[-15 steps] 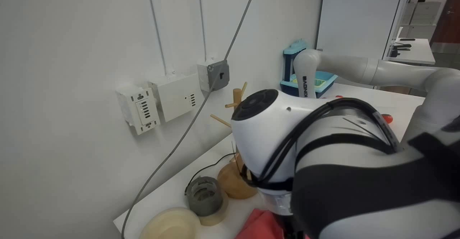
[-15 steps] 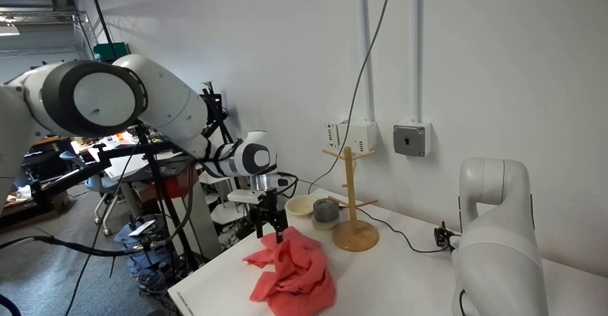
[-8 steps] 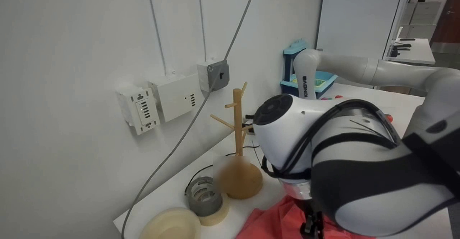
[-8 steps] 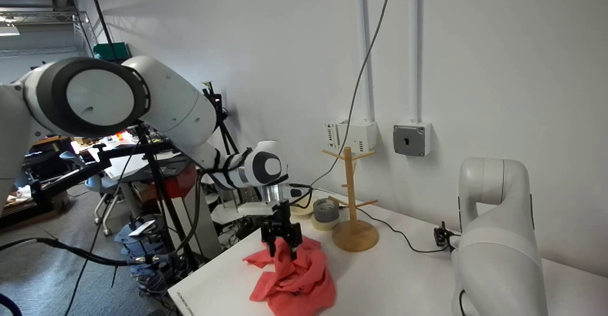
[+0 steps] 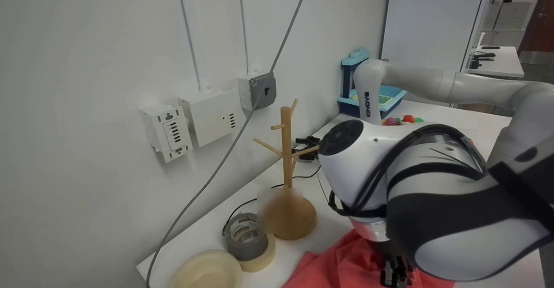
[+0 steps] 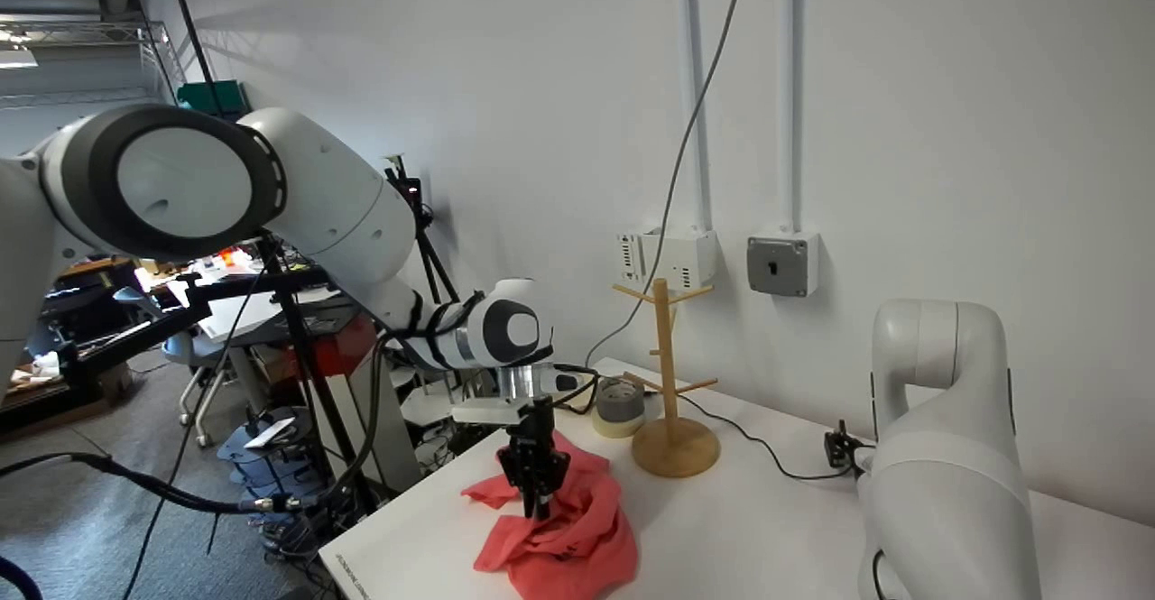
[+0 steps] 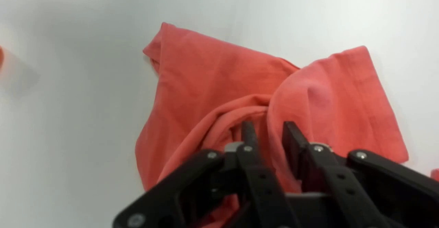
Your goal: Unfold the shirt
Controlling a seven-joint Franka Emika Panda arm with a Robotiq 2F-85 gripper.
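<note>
The shirt (image 6: 586,528) lies crumpled in a coral-red heap on the white table; an exterior view (image 5: 329,270) shows only part of it past the arm. Seen from the wrist, its cloth (image 7: 219,70) spreads beneath the fingers, with curved folds and a squared, hemmed corner at right. My gripper (image 7: 269,132) points down into the heap, its jaws partly closed with a gap between the tips. A fold runs through that gap, and I see no cloth pinched. In an exterior view the gripper (image 6: 536,504) sits low over the shirt's middle; whether the tips touch it is unclear.
Behind the shirt stand a wooden peg stand (image 6: 675,447), stacked tape rolls (image 6: 619,406) and a cream bowl (image 5: 207,270). A second, grey arm (image 6: 956,474) occupies the table's far side. Small coloured objects (image 5: 408,118) lie near a blue toy sink (image 5: 389,101).
My gripper has come down and away from the wall onto the middle of the shirt, and its fingers have drawn closer together. The shirt shows no clear shift.
</note>
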